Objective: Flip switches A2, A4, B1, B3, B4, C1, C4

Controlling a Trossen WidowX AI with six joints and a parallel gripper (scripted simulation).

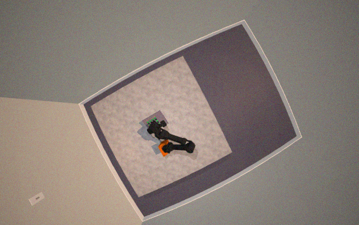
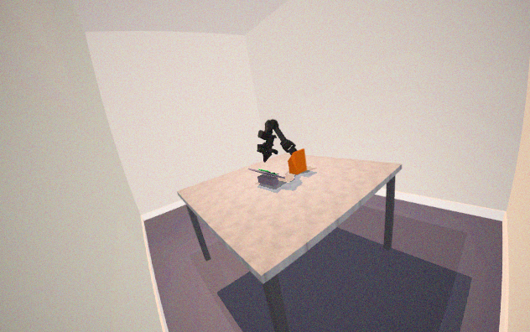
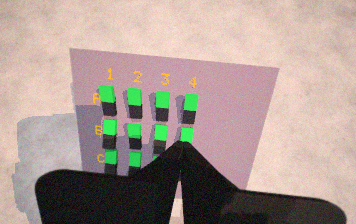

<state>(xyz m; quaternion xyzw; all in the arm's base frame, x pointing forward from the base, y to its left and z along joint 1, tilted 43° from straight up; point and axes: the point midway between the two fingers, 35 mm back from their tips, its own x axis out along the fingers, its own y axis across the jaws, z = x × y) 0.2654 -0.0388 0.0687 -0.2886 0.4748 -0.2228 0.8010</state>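
The switch panel (image 1: 161,114) (image 2: 253,169) (image 3: 240,100) is a tilted mauve plate with printed yellow labels. Its switches each have a green half and a dark half. In the wrist view A2 (image 3: 134,96), A4 (image 3: 191,102), B1 (image 3: 110,127) and B3 (image 3: 160,132) show whole. C1 (image 3: 111,157) is partly cut off by the gripper, and C4 is hidden. My gripper (image 2: 265,160) (image 3: 182,146) is shut and empty. It hangs above the panel, its tips covering the lower half of B4 (image 3: 187,135) in the wrist view. I cannot tell surely which ends are raised.
Switches A1 (image 3: 107,94), A3 (image 3: 162,98), B2 (image 3: 134,131) and C2 (image 3: 135,159) stand among the others; C3 is mostly hidden. An orange block (image 1: 163,149) (image 2: 298,162) stands at the arm's base. The table (image 1: 182,85) (image 2: 235,210) bears the panel and arm.
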